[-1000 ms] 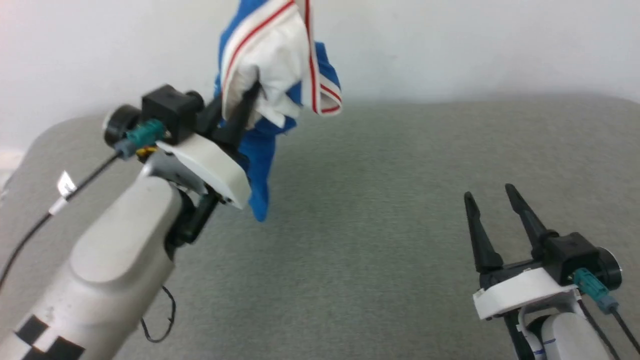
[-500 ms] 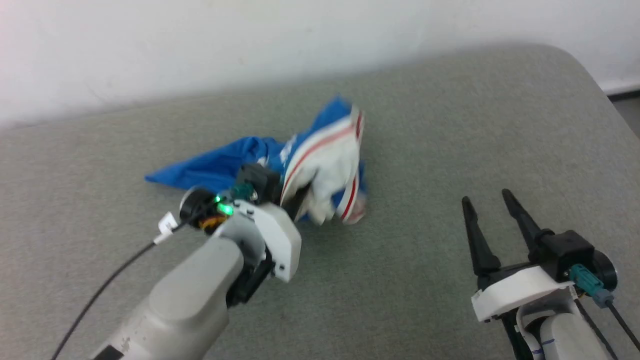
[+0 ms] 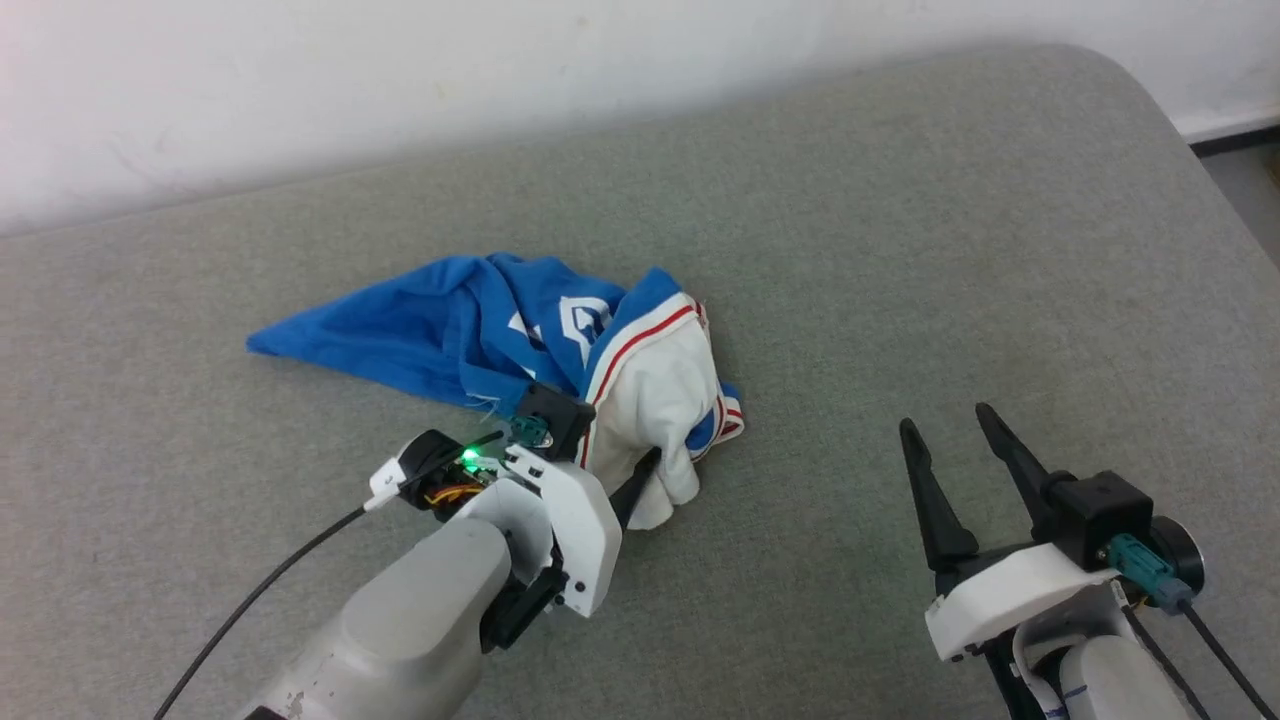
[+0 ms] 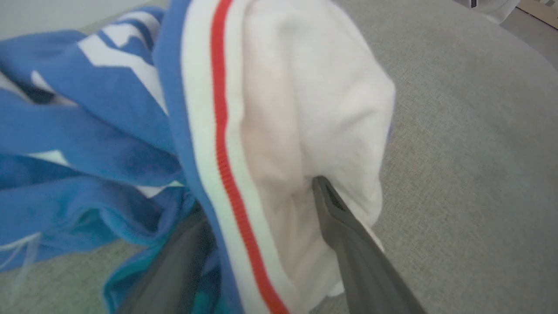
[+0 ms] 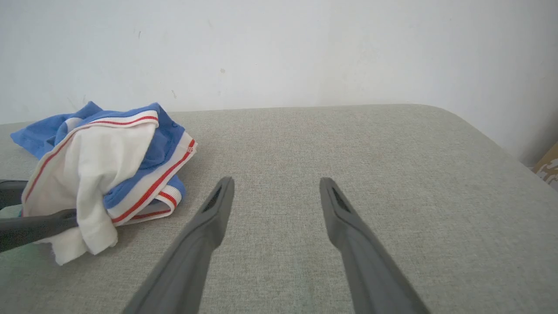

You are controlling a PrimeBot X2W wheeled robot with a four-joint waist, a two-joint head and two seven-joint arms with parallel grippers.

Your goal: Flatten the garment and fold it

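The garment lies crumpled in a heap on the grey padded surface, blue body to the left, a white sleeve with red-and-white trim on the right. My left gripper is at the sleeve's near edge. In the left wrist view its fingers stand apart, open, with the white sleeve of the garment draped loosely between them. My right gripper hovers open and empty to the right of the heap. In the right wrist view this gripper is over bare surface, with the garment at the left.
A white wall runs along the surface's far edge. The surface's rounded right corner drops to the floor. Bare grey surface stretches right of and in front of the heap.
The head camera has shifted. The garment, held up high in my shut left gripper a second ago, now rests on the surface, and the left fingers have spread apart. The right gripper stays open.
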